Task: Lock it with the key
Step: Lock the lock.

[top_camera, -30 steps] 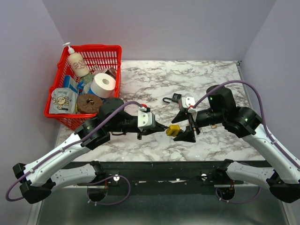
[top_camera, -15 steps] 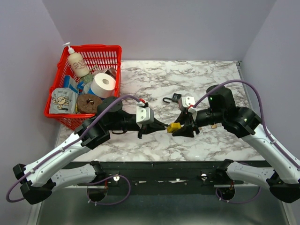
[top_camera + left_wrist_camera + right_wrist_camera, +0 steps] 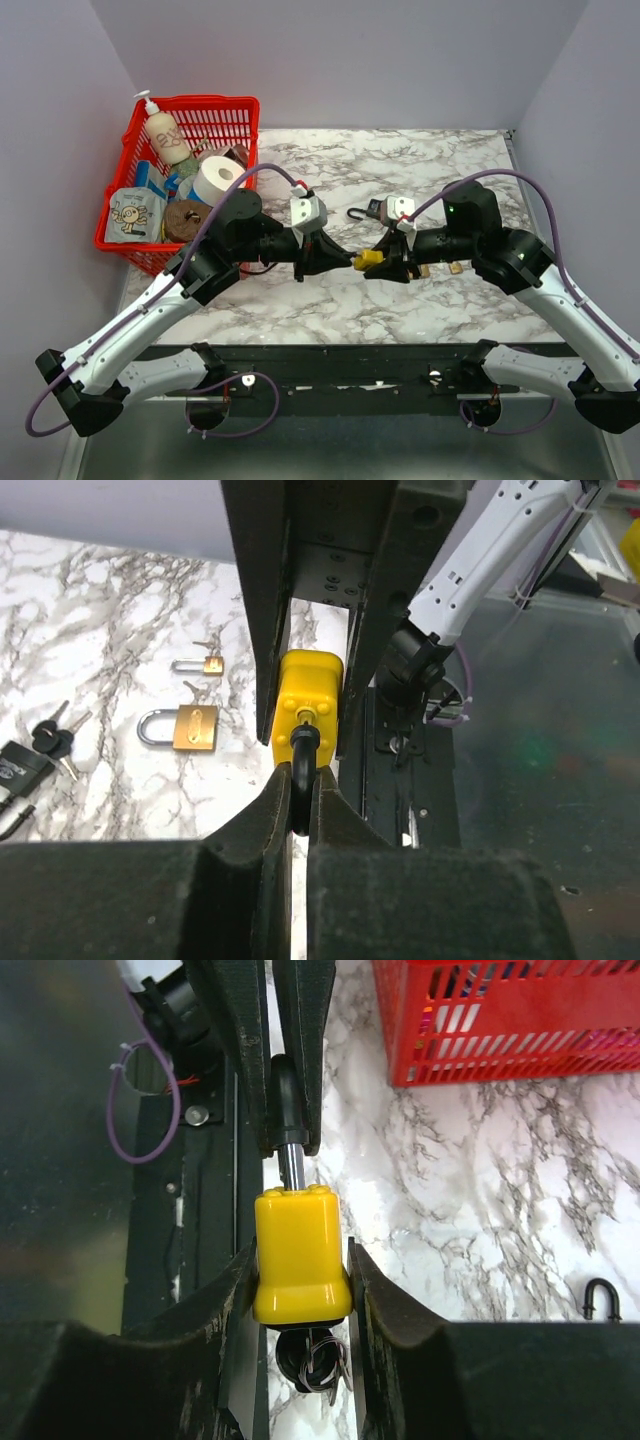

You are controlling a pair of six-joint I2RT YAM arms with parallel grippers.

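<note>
L gripper (image 3: 345,262) is closed on one end of yellow padlock (image 3: 368,259) in top view, R gripper (image 3: 385,265) on the other. Lock is held in air over marble table (image 3: 330,170).
L wrist: shackle (image 3: 302,770) is pinched betw own fingers. Brass padlock (image 3: 195,728) lies on table.
R wrist: lock body is clamped both sides. Keys (image 3: 310,1360) are seen just under it.

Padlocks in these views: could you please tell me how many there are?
4. A yellow padlock held up mid-scene; a large brass padlock and a small brass padlock close together on the table; a black padlock farther back. Others may be hidden.
</note>
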